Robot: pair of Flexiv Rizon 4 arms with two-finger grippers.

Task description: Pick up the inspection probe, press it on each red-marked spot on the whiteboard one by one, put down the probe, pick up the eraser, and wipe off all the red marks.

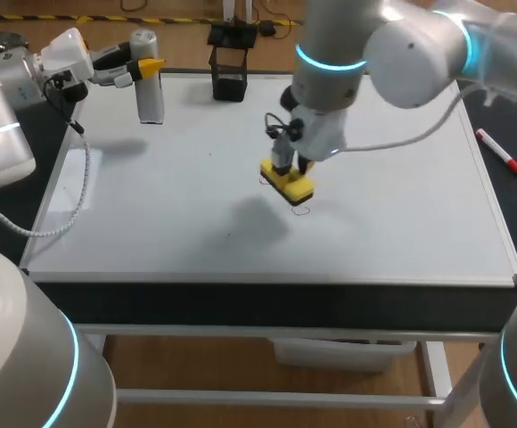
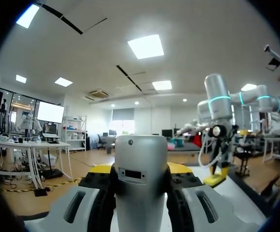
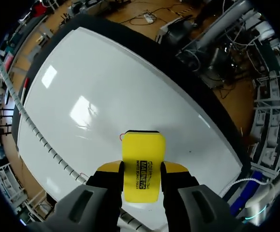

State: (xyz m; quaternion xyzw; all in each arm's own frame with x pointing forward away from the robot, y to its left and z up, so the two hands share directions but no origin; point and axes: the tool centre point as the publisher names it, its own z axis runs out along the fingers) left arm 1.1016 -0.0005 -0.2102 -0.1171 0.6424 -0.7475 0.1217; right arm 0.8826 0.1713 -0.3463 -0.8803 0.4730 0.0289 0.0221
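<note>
Under the right end effector [image 3: 142,169], clamped, a blocky yellow eraser [image 3: 143,145] hangs above the glossy whiteboard [image 3: 82,96]. Left end effector [image 2: 141,175] grips a smooth silver probe [image 2: 141,154].

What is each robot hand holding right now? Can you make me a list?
left hand: shut on the inspection probe, upright by the whiteboard's far left corner
right hand: shut on the yellow eraser, at the whiteboard's middle
red marks: faint, beside the eraser
also there: red marker, black holder
</note>
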